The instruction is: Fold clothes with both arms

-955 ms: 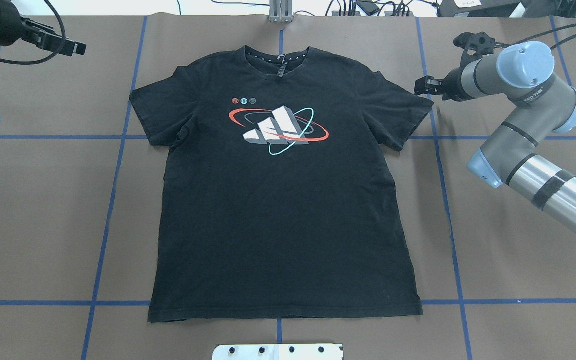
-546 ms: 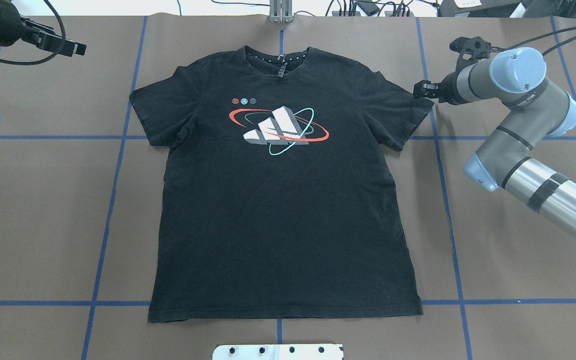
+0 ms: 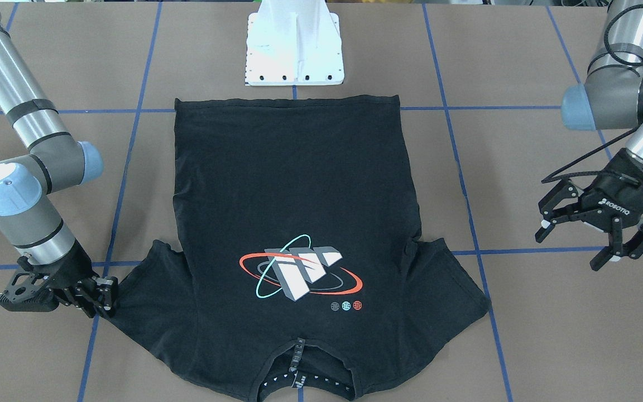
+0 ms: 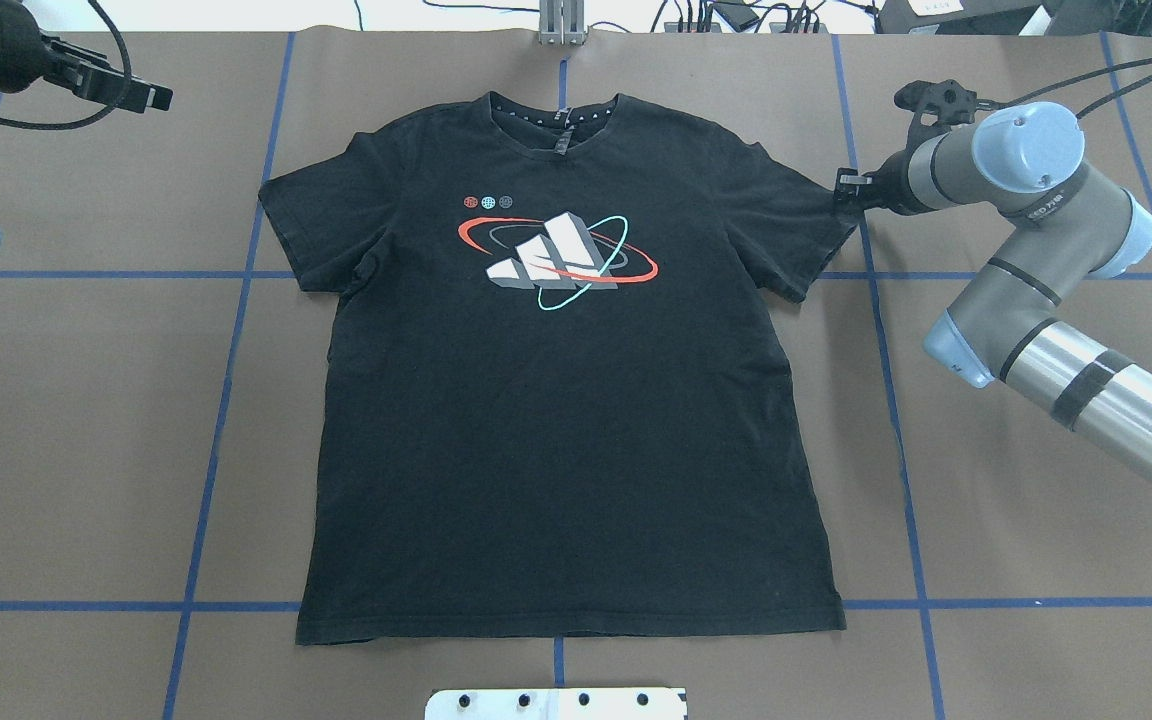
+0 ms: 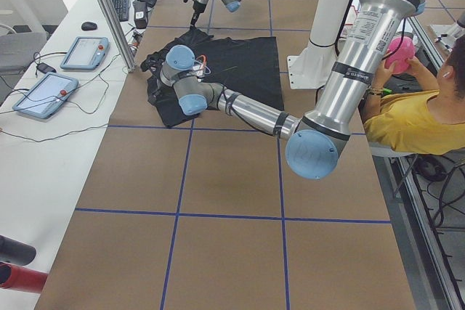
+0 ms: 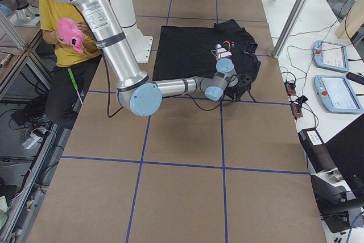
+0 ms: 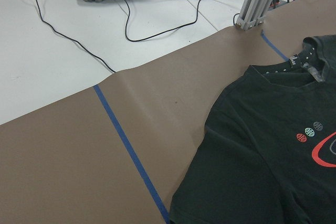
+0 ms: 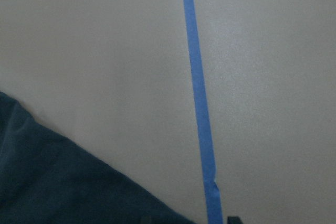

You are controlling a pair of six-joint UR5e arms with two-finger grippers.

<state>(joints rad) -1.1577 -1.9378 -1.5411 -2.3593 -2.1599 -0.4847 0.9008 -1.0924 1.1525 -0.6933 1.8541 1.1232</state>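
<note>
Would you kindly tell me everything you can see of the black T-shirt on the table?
The black T-shirt lies flat and unfolded, print side up, on the brown table, collar away from the robot. It looks like soft, lightly creased cotton. A red, teal and white orbit graphic sits on the chest. Both short sleeves are spread. The right gripper is at one sleeve's edge; contact is unclear.

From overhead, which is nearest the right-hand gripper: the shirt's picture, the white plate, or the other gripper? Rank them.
From the right gripper:
1. Orbit graphic, on the shirt's chest.
2. White plate, bottom centre.
3. Left gripper, top left corner.
</note>
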